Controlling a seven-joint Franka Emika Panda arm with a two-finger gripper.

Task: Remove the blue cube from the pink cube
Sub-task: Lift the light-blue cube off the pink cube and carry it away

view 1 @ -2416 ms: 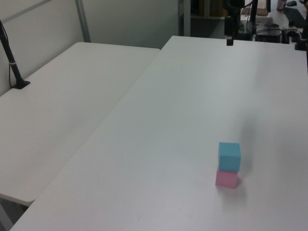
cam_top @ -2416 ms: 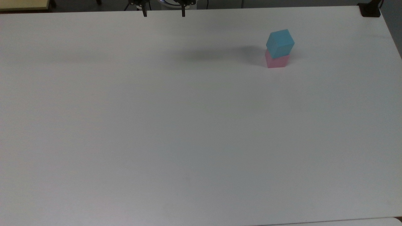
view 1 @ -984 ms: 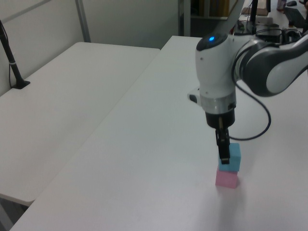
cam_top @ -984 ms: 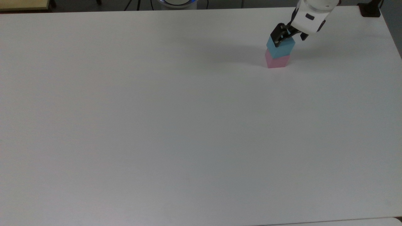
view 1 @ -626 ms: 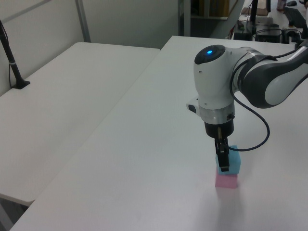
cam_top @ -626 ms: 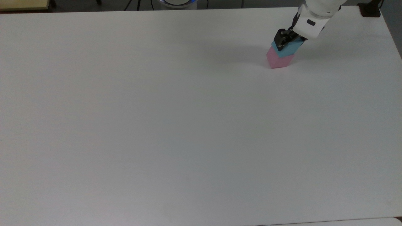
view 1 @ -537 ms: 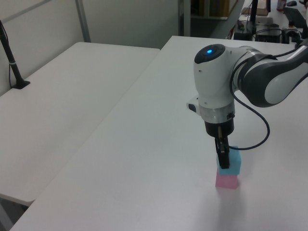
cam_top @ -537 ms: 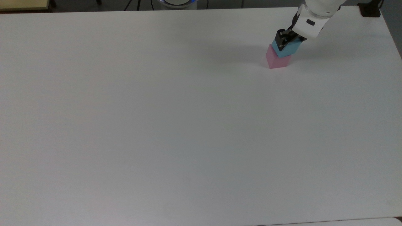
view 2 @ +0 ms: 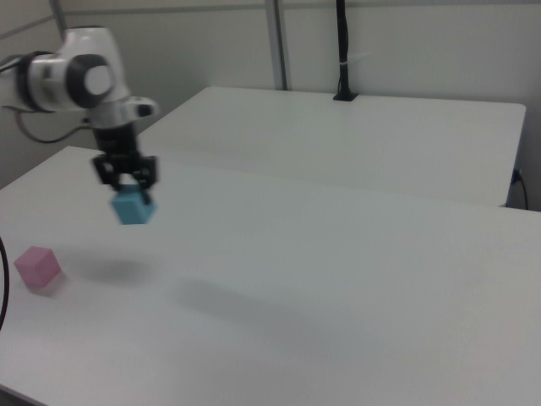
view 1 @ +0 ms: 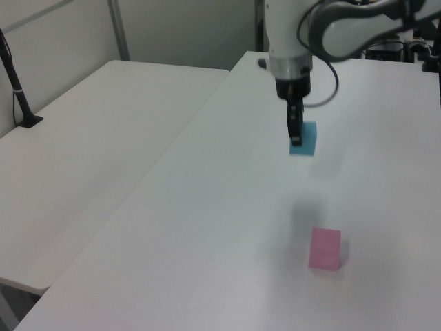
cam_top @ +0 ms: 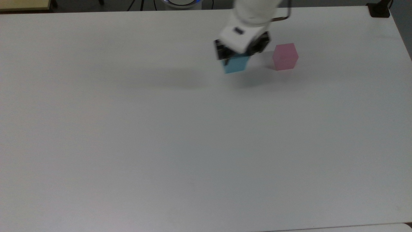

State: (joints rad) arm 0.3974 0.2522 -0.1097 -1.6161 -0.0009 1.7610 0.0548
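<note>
White arm's end effector [view 2: 127, 188] points down, gripping the blue cube [view 2: 133, 207] aloft.

— Where does the top view sit?
— High above the counter [cam_top: 128, 145], looking steeply down, the arm's base at its far edge.
— And the side ones?
— The left view and right view stand nearer, lower, at opposite ends, facing each other. All three share the pink cube [cam_top: 285, 56] [view 1: 325, 249] [view 2: 37, 266].

white table [cam_top: 161, 145], second white table [view 1: 89, 145], pale walls [view 2: 423, 42]
</note>
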